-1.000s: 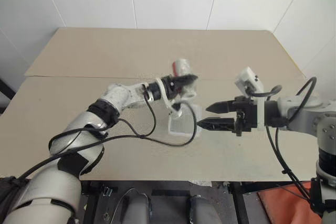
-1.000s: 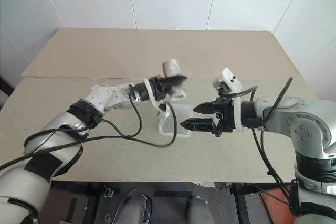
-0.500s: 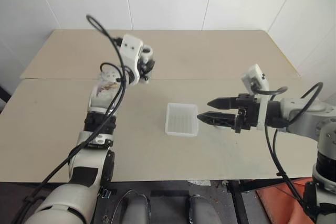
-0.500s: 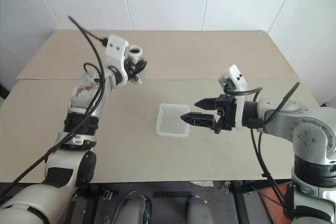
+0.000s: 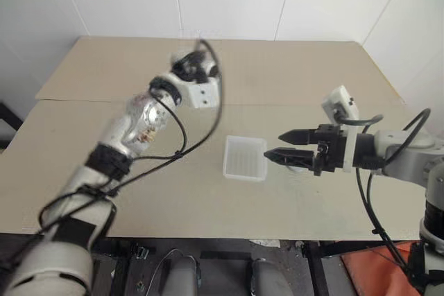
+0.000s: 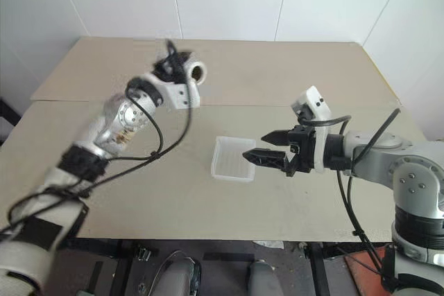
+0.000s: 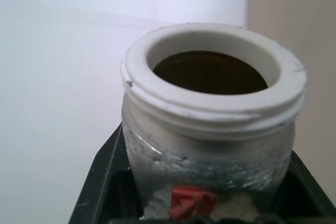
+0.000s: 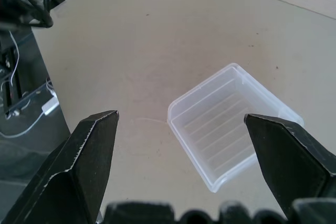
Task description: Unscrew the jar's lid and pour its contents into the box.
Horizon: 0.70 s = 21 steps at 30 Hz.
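left gripper (image 7: 210, 203) pinches the open jar (image 7: 212, 124) above the counter's (image 5: 139, 171) far part; right gripper (image 5: 272, 146) spread wide beside the box (image 5: 245, 158), mid-counter.

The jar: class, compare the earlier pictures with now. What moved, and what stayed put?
The left gripper, shut on the open jar, swung it from above the box up and away to the far left. The right gripper stayed open beside the box, which kept its place on the table.
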Tool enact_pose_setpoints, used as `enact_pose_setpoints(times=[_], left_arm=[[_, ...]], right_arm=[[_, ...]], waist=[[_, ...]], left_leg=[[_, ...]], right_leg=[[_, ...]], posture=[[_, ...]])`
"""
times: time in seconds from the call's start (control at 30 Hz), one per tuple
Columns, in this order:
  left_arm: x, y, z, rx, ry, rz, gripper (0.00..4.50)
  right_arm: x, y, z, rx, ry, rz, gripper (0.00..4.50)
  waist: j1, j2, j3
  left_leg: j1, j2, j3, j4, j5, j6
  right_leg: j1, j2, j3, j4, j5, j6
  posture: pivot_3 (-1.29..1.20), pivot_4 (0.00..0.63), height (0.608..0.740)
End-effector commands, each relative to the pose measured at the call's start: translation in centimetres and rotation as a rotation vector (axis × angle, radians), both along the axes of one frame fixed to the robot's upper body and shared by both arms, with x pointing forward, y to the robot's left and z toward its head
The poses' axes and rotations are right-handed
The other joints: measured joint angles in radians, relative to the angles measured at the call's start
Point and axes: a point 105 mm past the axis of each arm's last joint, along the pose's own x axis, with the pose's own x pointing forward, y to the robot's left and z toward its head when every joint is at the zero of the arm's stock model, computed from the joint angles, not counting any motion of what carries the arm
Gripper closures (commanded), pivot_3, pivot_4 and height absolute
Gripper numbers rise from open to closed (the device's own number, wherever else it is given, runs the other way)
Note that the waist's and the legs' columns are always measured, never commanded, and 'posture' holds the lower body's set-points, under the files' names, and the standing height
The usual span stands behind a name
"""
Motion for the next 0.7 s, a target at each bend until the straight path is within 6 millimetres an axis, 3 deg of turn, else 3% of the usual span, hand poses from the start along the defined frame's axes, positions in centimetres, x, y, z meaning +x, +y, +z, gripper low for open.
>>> enact_pose_setpoints(times=[0.03, 0.17, 0.27, 0.5, 0.7], left_arm=[[-1.9, -3.4, -3.6, 0.309, -0.147, -0.208, 2.55], [-2.9, -5.2, -8.6, 0.583, -0.281, -0.327, 2.55], [-2.6, -6.1, -9.7, 0.597, -0.304, -0.333, 2.55], [-1.5, -6.7, -8.5, 0.595, -0.388, -0.302, 2.55], [-2.3, -7.4, -7.5, 0.554, -0.516, -0.309, 2.55]], right_arm=[[0.1, -0.1, 0.9, -0.019, -0.054, 0.021, 0.06], [0.3, -0.2, 1.2, -0.007, -0.066, 0.020, 0.06], [0.5, -0.3, 1.6, 0.012, -0.079, -0.001, 0.06], [-0.2, -0.5, 2.2, 0.045, -0.096, -0.009, 0.06], [-0.2, -0.3, 2.1, 0.045, -0.096, -0.005, 0.06]], waist=[[0.003, 0.000, -0.001], [-0.005, 0.000, -0.001], [-0.008, 0.000, 0.000], [-0.006, 0.000, 0.000], [-0.007, 0.000, 0.000]], left_leg=[[0.000, 0.000, 0.001, 0.000, 0.000, 0.000], [0.000, 0.000, 0.001, 0.000, 0.000, 0.000], [-0.002, 0.000, 0.001, 0.000, 0.000, 0.000], [-0.002, 0.000, 0.001, 0.001, 0.000, 0.000], [-0.002, 0.000, 0.001, 0.001, 0.000, 0.000]], right_leg=[[0.000, 0.000, 0.000, 0.000, 0.000, 0.000], [-0.001, 0.000, 0.001, 0.003, 0.000, 0.001], [-0.003, 0.000, 0.001, 0.006, 0.000, 0.001], [-0.003, 0.000, 0.001, 0.006, 0.000, 0.001], [-0.003, 0.000, 0.001, 0.006, 0.000, 0.001]], posture=[[0.00, 0.150, 0.740], [0.00, 0.150, 0.740], [0.00, 0.150, 0.740], [0.00, 0.150, 0.740], [0.00, 0.150, 0.740]])
